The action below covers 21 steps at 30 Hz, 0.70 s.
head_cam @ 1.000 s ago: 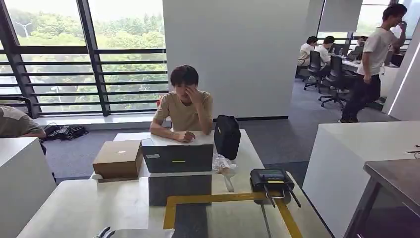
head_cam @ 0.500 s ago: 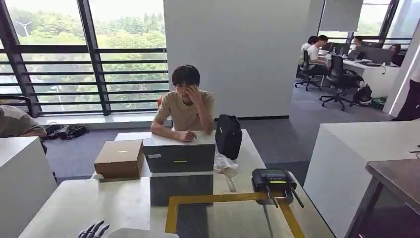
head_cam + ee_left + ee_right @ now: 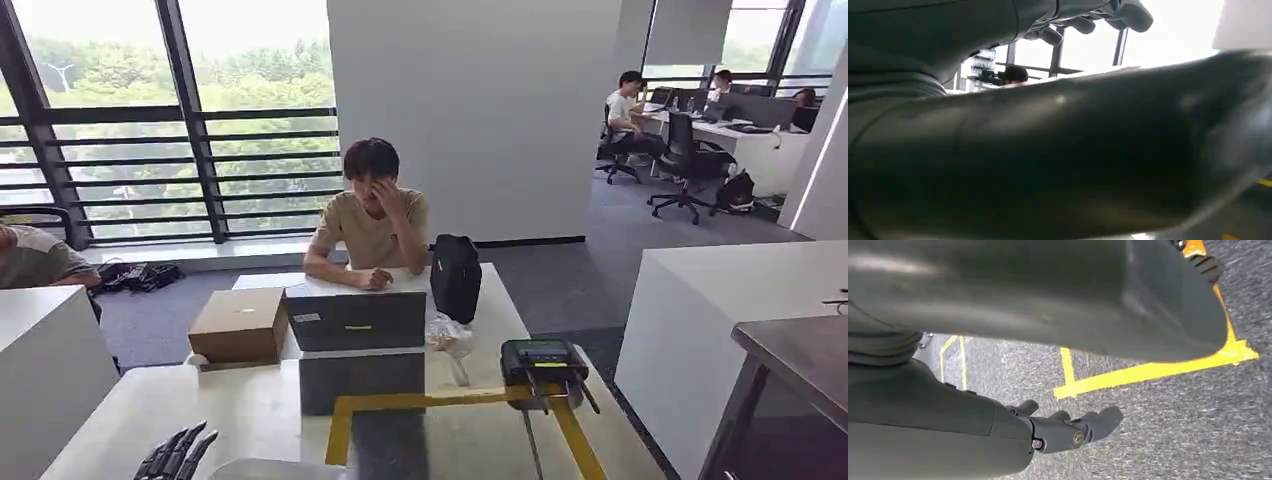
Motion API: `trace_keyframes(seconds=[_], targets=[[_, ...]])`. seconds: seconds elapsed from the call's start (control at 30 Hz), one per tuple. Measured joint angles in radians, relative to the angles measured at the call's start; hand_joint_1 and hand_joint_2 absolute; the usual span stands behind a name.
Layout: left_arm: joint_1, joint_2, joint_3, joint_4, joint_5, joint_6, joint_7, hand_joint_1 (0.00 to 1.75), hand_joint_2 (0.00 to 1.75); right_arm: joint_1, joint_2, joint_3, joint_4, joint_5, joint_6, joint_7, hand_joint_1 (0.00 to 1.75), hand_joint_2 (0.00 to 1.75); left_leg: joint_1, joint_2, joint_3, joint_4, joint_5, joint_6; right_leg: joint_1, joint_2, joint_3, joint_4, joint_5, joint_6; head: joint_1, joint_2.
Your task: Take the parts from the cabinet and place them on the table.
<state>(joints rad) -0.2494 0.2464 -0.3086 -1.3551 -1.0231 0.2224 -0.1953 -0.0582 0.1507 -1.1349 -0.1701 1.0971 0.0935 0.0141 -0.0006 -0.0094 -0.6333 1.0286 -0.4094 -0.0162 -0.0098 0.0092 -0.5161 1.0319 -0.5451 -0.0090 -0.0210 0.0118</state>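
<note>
Left hand [image 3: 176, 455] at seven o'clock above the desk [image 3: 130, 420], fingers [image 3: 190, 448] released, holding nothing. Right hand [image 3: 1068, 430] over the floor [image 3: 1173, 430], fingers parted, empty

White table [image 3: 180, 410] bears a yellow taped outline [image 3: 440, 400].

The bench [image 3: 180, 410] is white with a dark grey strip edged in yellow tape [image 3: 430, 402]; on it sit a tan box [image 3: 240, 325], a grey laptop [image 3: 357, 320], a black bag [image 3: 456, 277] and a black controller [image 3: 543, 362]. The person [image 3: 370, 225] wears a beige shirt. The left hand [image 3: 175, 455] is dark grey, and the floor [image 3: 1168, 415] is speckled grey with yellow lines.
</note>
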Motion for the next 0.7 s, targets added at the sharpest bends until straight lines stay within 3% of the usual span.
trace_keyframes(seconds=[0.03,0.07,0.1,0.17,0.2,0.23,0.27,0.3,0.37,0.4,0.47,0.53,0.57,0.6,0.67,0.7], targets=[[0.003,0.002,0.0,-0.01,0.0,0.001,0.001,0.0,0.0,0.002,0.0,0.0,0.0,-0.002,-0.001,0.001,0.0,0.0,0.001,-0.001,-0.003,-0.001,0.005,-0.008,-0.003,-0.002,-0.005,-0.007,0.01,-0.011,0.0,0.0],[0.005,0.003,0.0,-0.014,0.0,0.002,0.001,0.0,0.0,0.001,0.001,0.0,0.0,-0.002,-0.001,0.001,0.0,0.0,0.005,0.0,-0.015,0.01,-0.014,-0.013,-0.007,-0.006,-0.009,-0.008,0.019,-0.019,0.0,0.0],[0.007,0.005,0.0,-0.02,0.0,0.003,0.001,0.0,0.0,0.001,0.0,0.0,0.0,-0.003,-0.003,0.003,0.0,0.0,0.005,0.003,-0.028,0.046,-0.062,-0.018,-0.007,-0.006,-0.018,-0.008,0.025,-0.024,-0.001,0.0],[0.007,0.007,0.0,-0.034,0.003,0.004,0.001,0.0,0.0,0.002,0.0,0.0,0.0,-0.005,-0.005,0.003,0.0,0.0,0.009,0.004,-0.072,0.196,-0.172,-0.026,-0.005,-0.01,-0.038,-0.007,0.04,-0.03,-0.002,0.0],[0.009,0.007,0.0,-0.038,0.003,0.004,0.001,0.0,0.0,0.002,0.0,0.0,0.0,-0.007,-0.005,0.003,0.0,0.0,0.009,0.004,-0.086,0.258,-0.198,-0.028,-0.004,-0.01,-0.047,-0.006,0.047,-0.03,-0.001,0.0],[0.012,0.007,0.0,-0.039,0.003,0.004,0.001,0.0,0.0,0.002,0.0,0.0,0.0,-0.008,-0.005,0.003,0.0,0.0,0.009,0.004,-0.084,0.288,-0.198,-0.03,-0.004,-0.011,-0.057,-0.004,0.054,-0.028,-0.002,0.0],[0.016,0.007,0.0,-0.041,0.003,0.004,0.001,0.0,0.0,0.002,0.0,0.0,0.0,-0.008,-0.005,0.003,0.0,0.0,0.009,0.004,-0.061,0.274,-0.179,-0.029,-0.004,-0.011,-0.067,-0.002,0.059,-0.027,-0.001,0.0],[0.017,0.007,0.0,-0.045,0.003,0.004,0.001,0.0,0.0,0.002,0.0,0.0,0.0,-0.008,-0.005,0.003,0.0,0.0,0.009,0.004,-0.018,0.218,-0.148,-0.026,-0.004,-0.011,-0.072,0.001,0.065,-0.024,-0.002,0.0],[0.016,0.008,0.0,-0.056,0.003,0.004,0.001,0.0,0.0,0.002,0.0,0.0,0.0,-0.008,-0.005,0.003,0.0,0.0,0.008,0.004,0.108,0.032,-0.104,-0.015,-0.004,-0.011,-0.082,0.005,0.073,-0.017,-0.002,0.0],[0.015,0.008,0.0,-0.06,0.003,0.005,0.001,0.0,0.0,0.002,0.0,0.0,0.0,-0.008,-0.005,0.003,0.0,0.0,0.003,0.003,0.141,-0.015,-0.127,-0.01,-0.001,-0.01,-0.087,0.006,0.079,-0.01,-0.002,0.0],[0.017,0.01,0.0,-0.065,0.003,0.007,0.002,0.0,0.0,0.001,0.0,0.0,0.0,-0.008,-0.004,0.003,0.0,0.0,-0.003,0.002,0.127,-0.014,-0.113,-0.005,-0.003,-0.01,-0.088,0.004,0.091,0.001,-0.002,0.0],[0.026,0.013,0.0,-0.072,0.003,0.01,0.016,0.0,0.0,0.002,0.0,0.0,0.0,-0.003,-0.002,0.003,0.0,0.0,0.0,0.003,0.113,-0.017,-0.101,0.012,0.0,-0.008,-0.089,-0.001,0.104,0.015,-0.001,0.0],[0.035,0.018,0.001,-0.083,0.003,0.017,0.025,0.0,0.0,0.003,-0.003,0.0,0.0,0.005,0.003,0.002,0.0,0.0,0.007,0.01,0.114,-0.022,-0.09,0.021,-0.005,-0.005,-0.095,0.01,0.088,0.018,-0.001,0.0],[0.047,0.024,0.006,-0.095,0.003,0.023,0.035,0.0,0.0,0.003,-0.003,0.002,0.0,0.015,0.009,-0.001,0.0,0.0,0.007,0.01,0.101,-0.023,-0.083,0.028,-0.003,-0.006,-0.111,0.044,0.042,0.021,0.001,0.0],[0.092,0.045,0.025,-0.124,0.007,0.039,0.053,0.0,0.0,0.002,-0.004,0.006,0.0,0.033,0.011,-0.004,0.0,0.0,0.005,0.016,0.079,-0.02,-0.067,0.035,-0.005,-0.006,-0.158,0.181,-0.063,0.027,0.001,0.0],[0.118,0.052,0.038,-0.139,0.007,0.042,0.061,0.0,0.0,0.002,-0.005,0.009,0.0,0.038,0.011,-0.004,0.0,0.0,0.004,0.02,0.065,-0.018,-0.057,0.037,-0.005,-0.006,-0.178,0.255,-0.099,0.029,0.001,0.0]])
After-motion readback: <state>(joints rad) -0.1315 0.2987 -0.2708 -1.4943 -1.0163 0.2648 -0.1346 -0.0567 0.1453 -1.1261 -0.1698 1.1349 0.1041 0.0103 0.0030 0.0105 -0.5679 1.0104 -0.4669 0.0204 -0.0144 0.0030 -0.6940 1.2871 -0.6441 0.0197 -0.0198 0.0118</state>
